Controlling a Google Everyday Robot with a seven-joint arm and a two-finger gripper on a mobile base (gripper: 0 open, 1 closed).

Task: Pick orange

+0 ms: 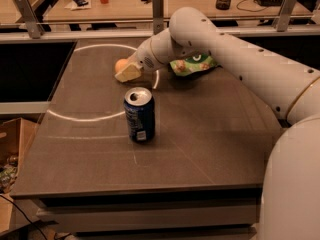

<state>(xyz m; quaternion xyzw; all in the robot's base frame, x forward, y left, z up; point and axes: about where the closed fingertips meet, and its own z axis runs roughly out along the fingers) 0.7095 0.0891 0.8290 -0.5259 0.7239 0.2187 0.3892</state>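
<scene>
Nearest to me is the blue soda can [139,115], standing upright on the table [210,149], on the near side of the gripper [128,73] and a bit right of it. The gripper's low over the table, and I can't tell if it's apart or closed. The orange [120,65] sits right at its tip on the far-left side, touching or close to it.

My worry: it's round, so a nudge instead of a proper squeeze probably sends it rolling away. Pulling back carelessly could also clip the can.

Behind the wrist on the right there's a green snack bag [192,64].

Labels: the can has a pale patch of print and the bag has some too, but I can't read either.
</scene>
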